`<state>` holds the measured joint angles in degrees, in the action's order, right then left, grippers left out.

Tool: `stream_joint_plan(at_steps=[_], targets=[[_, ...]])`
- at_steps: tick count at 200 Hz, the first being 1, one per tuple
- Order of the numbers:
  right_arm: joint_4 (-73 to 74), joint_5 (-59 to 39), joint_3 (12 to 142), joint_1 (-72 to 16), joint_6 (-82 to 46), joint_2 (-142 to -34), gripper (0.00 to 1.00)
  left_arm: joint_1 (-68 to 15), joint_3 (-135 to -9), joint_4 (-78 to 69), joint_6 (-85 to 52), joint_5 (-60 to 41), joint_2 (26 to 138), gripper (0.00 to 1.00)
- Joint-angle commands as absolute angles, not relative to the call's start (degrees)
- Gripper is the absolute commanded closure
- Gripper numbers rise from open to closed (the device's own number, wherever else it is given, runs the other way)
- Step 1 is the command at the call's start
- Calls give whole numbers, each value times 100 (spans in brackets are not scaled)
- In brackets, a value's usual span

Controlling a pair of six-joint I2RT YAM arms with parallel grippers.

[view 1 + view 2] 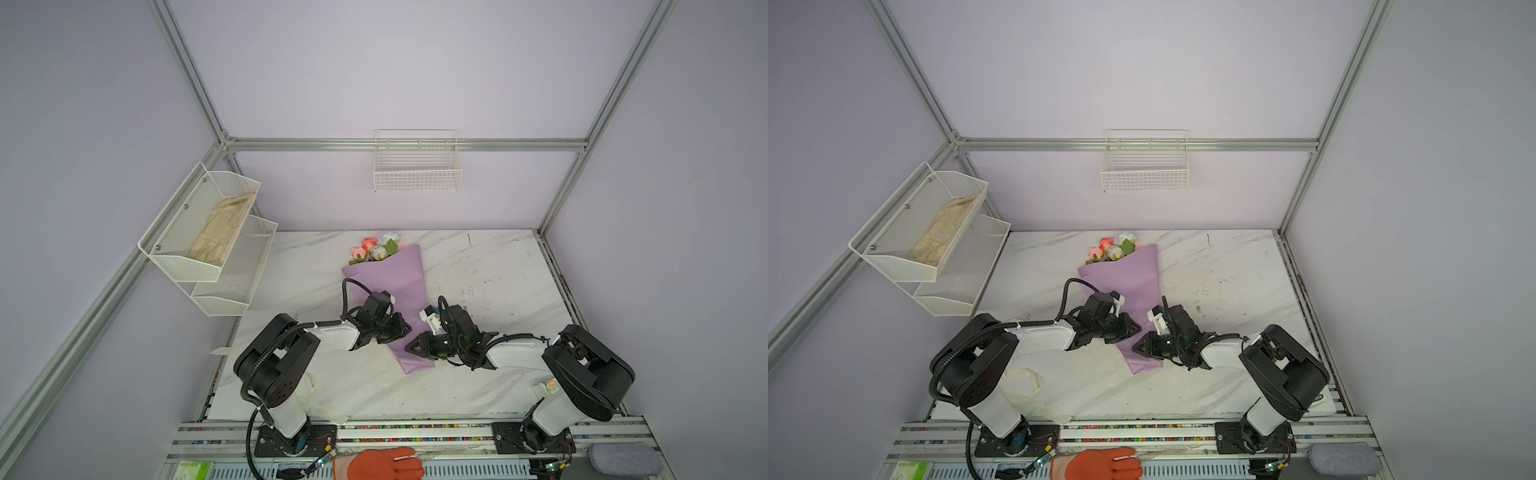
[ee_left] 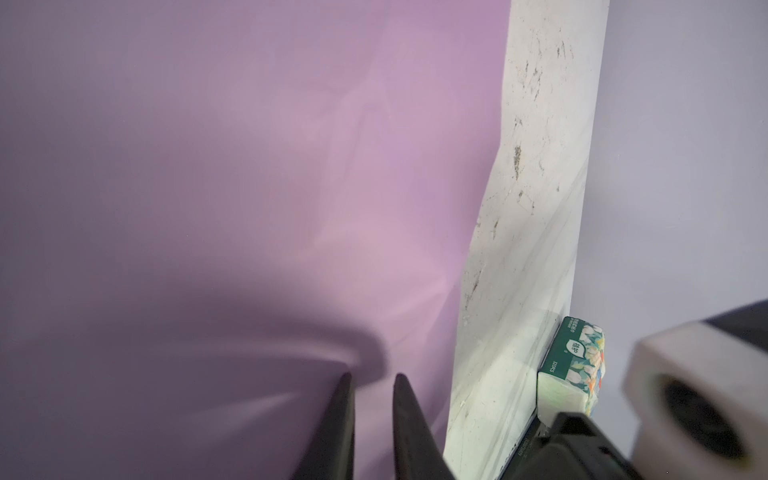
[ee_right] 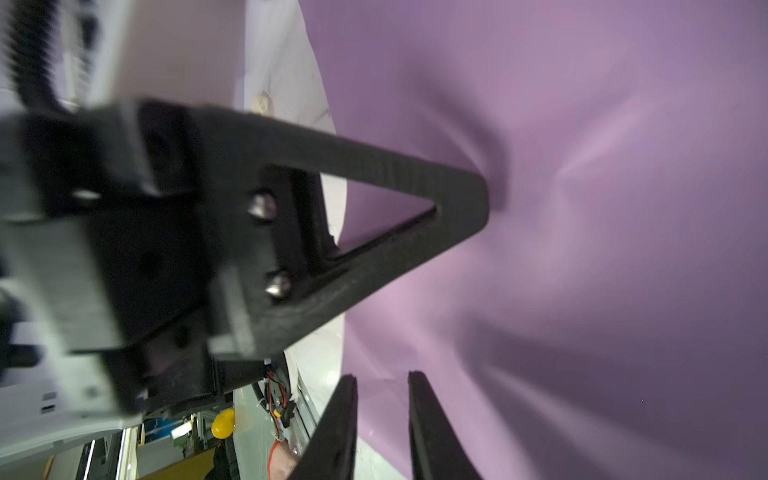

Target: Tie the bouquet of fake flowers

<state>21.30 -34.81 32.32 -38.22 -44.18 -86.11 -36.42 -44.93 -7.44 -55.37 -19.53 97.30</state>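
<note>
The bouquet (image 1: 395,282) (image 1: 1129,278) lies on the marble table, a lilac paper cone with its narrow end toward me. The fake flowers (image 1: 376,247) (image 1: 1113,247) poke out of its far end. My left gripper (image 1: 405,332) (image 1: 1136,328) (image 2: 372,378) is at the cone's left side near the narrow end, shut on the paper, which puckers around its tips. My right gripper (image 1: 409,347) (image 1: 1136,348) (image 3: 382,376) reaches the cone's right edge; its fingers stand a narrow gap apart over the paper. The right wrist view shows a left finger (image 3: 469,199) pressed into the wrap.
A cream lettered ribbon (image 1: 313,390) lies under the left arm. A tissue pack (image 1: 546,386) (image 2: 575,357) sits by the right arm's base. An orange-gloved hand (image 1: 380,463) rests on the front rail. A white mesh shelf (image 1: 208,232) hangs at the left and a wire basket (image 1: 417,174) on the back wall.
</note>
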Motion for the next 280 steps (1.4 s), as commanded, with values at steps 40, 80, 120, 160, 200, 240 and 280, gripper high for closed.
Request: stream_joint_plan(at_steps=[40, 80, 120, 160, 200, 240, 280], targets=[[1351, -3142, 3780, -2573, -3847, -8594, 83, -3664, -4340, -791, -5192, -1850, 9442, 81], [1388, -3587, 4518, -2574, -3502, -9765, 86, -3665, -4369, -703, -5021, -1884, 9430, 81], [764, -2993, 4719, -2579, -3197, -10342, 86, -3662, -4355, -660, -4942, -1887, 9524, 81], [677, -2699, 4739, -2578, -3214, -10162, 85, -3665, -4211, -645, -4889, -1884, 9593, 81], [818, -3055, 4968, -2576, -3184, -9767, 83, -3669, -4140, -598, -4754, -1932, 9402, 81], [815, -3254, 5528, -2576, -3074, -10579, 83, -3755, -4295, -435, -4289, -2043, 9085, 77], [840, -3289, 5906, -2576, -3107, -11005, 83, -4266, -4913, -230, -3665, -1980, 8921, 70]])
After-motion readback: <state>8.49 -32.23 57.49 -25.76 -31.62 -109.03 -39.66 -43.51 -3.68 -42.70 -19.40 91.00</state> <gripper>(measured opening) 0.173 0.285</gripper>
